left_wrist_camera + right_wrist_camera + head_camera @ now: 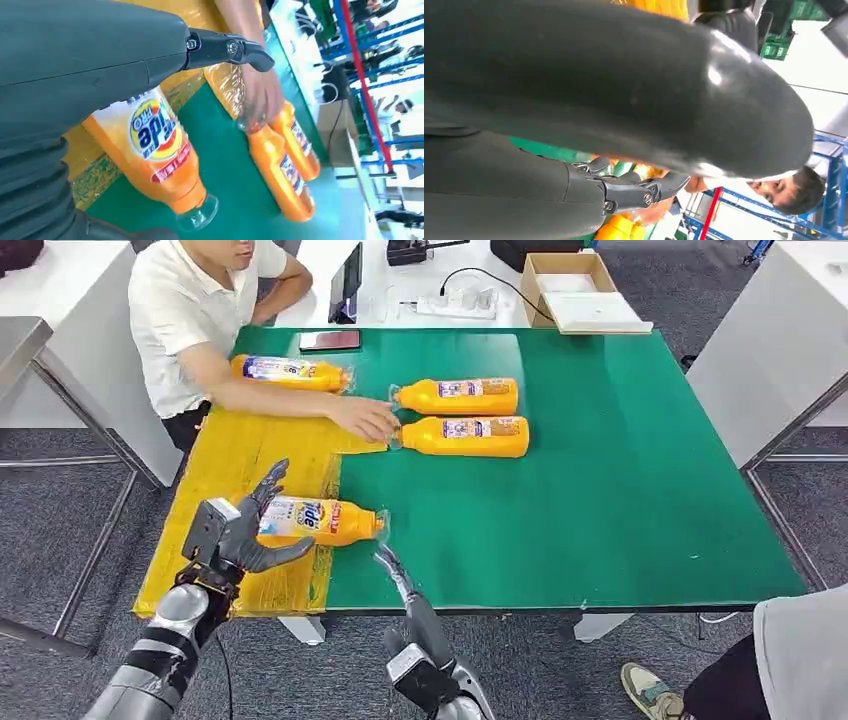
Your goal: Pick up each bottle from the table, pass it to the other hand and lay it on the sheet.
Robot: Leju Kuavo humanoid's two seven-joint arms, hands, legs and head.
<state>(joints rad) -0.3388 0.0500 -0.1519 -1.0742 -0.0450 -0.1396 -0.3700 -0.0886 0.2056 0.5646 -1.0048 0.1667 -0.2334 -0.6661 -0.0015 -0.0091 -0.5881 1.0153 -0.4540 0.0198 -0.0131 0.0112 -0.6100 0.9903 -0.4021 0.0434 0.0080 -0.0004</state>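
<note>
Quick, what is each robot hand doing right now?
Left hand: open, beside the Tide bottle on the yellow sheet.
Right hand: open, empty.

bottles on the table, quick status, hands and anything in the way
Left hand open, beside a bottle on the yellow sheet. Right hand open, just past its cap. Two bottles wait on the green mat; a person's hand touches them.

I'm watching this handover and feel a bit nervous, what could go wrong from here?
The Tide bottle beside the left hand lies half over the yellow sheet's edge, cap end above green mat; it might roll off the sheet. The right hand sits close to its cap and could knock it. A person's hand is touching the two waiting bottles, so reaching there risks contact.
</note>
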